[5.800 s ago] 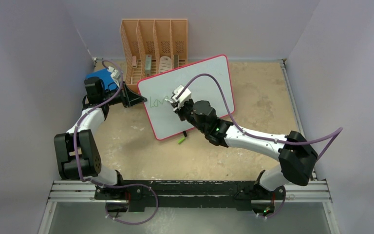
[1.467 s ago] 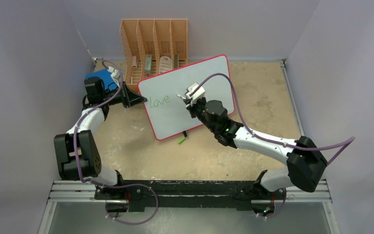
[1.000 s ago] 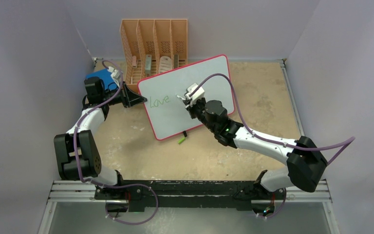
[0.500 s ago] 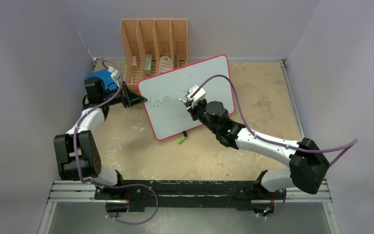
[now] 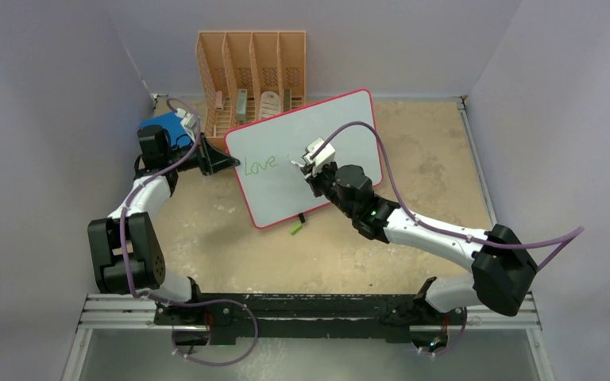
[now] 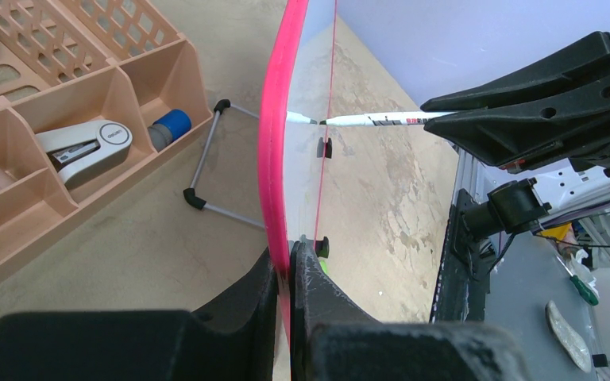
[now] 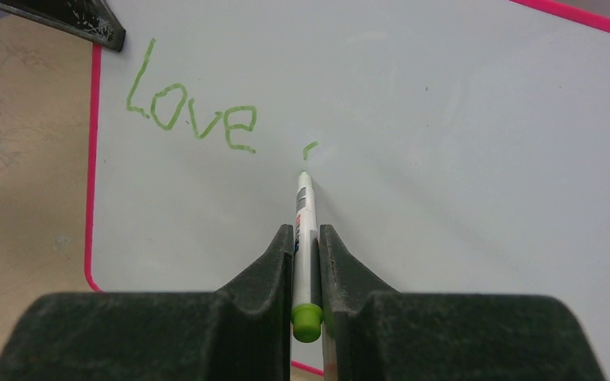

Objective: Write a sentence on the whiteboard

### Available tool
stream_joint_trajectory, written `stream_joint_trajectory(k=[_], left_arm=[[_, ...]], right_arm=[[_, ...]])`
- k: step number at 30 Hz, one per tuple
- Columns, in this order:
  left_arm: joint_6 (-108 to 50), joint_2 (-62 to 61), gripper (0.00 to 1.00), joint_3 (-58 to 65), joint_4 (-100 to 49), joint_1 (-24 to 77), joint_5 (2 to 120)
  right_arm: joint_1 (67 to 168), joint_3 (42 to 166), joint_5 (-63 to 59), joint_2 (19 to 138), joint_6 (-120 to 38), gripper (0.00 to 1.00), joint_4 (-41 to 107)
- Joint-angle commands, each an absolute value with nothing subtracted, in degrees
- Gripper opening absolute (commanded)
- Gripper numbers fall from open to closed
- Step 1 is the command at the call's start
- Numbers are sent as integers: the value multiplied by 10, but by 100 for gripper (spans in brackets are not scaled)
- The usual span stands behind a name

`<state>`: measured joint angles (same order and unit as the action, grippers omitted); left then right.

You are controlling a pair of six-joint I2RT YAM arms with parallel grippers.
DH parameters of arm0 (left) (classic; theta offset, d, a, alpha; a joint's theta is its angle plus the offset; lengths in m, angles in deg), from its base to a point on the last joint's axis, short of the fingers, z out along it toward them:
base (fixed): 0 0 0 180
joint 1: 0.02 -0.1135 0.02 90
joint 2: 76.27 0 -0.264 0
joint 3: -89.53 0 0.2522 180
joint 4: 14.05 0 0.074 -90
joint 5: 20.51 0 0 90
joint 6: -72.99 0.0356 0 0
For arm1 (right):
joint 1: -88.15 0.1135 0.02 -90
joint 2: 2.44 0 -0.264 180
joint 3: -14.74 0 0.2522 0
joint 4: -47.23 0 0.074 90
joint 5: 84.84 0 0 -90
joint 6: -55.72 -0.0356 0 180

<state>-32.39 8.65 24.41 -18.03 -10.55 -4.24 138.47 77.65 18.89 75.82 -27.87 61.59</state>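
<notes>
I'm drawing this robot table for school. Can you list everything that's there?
whiteboard: one, white with pink rim, mid-table
Love: one word, green, whiteboard's top left
marker: one, white, green end, tip at board
small piece: one, green, below whiteboard
organiser: one, orange, behind whiteboard
stapler: one, grey-white, in organiser
book: one, blue, left of organiser
left tool: black, shut on whiteboard's edge
right tool: black, shut on marker

Looking down on a tan, mottled worktop (image 5: 429, 151), blotched with paler patches. Showing plain lilac-grey walls (image 5: 48, 95) closing it in at the left, back and right, meeting at the two far corners. Showing a silver metal rail (image 5: 119, 311) running along the near edge. Receiving soft, even light, casting only faint shadows.
</notes>
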Motion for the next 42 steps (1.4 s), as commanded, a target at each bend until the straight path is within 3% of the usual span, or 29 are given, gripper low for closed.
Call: stream_joint_trajectory(k=[1, 42], left_arm=[[-297, 74, 0, 229, -171, -97, -39], [-301, 73, 0, 230, -165, -97, -41]], right_arm=[[1383, 783, 183, 740, -283, 0, 645], [1377, 796, 206, 774, -287, 0, 689]])
